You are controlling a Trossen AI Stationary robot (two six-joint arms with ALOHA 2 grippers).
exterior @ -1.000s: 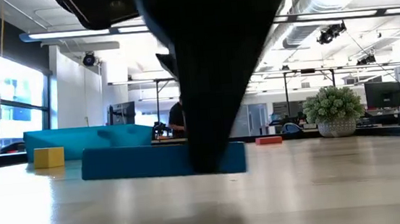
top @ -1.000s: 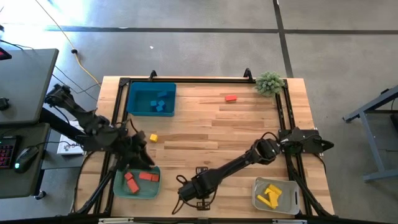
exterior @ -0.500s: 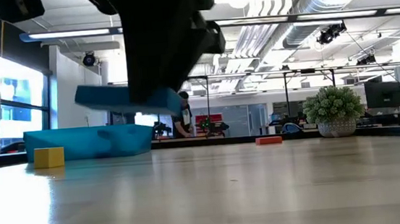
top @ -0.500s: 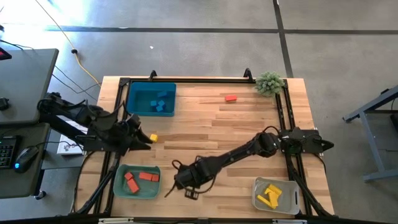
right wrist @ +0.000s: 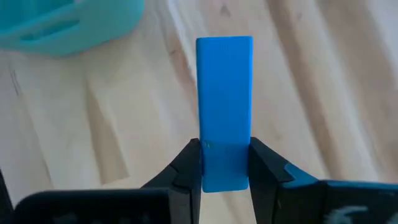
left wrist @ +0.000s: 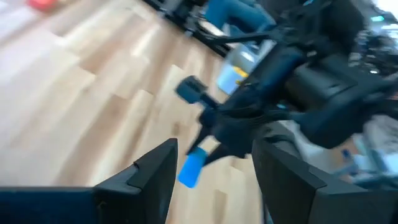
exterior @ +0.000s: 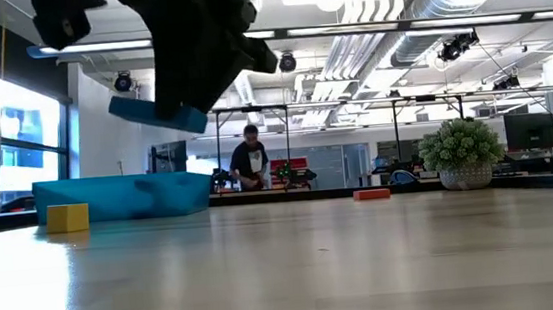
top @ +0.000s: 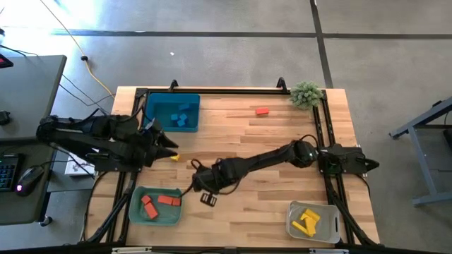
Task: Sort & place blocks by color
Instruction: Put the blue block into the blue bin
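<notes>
I read no writing anywhere. At left of the high view my left gripper (top: 171, 147) is spread beside the yellow cube (top: 174, 156). Centre, my right gripper (right wrist: 226, 163) pinches one end of the blue bar (right wrist: 224, 106), lifted off the table (top: 282, 141).

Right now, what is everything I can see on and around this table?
Blue bin: one, far left corner, holding blue blocks.
Green bin: one, near left, red-orange blocks.
Clear bin: one, near right, yellow blocks.
Yellow cube: one, beside blue bin.
Red block: one, far side.
Plant: one, far right corner.
Person: one, background.
Blue bar: one, held above table.
Right tool: shut on bar.
Left tool: open, near yellow cube.
</notes>
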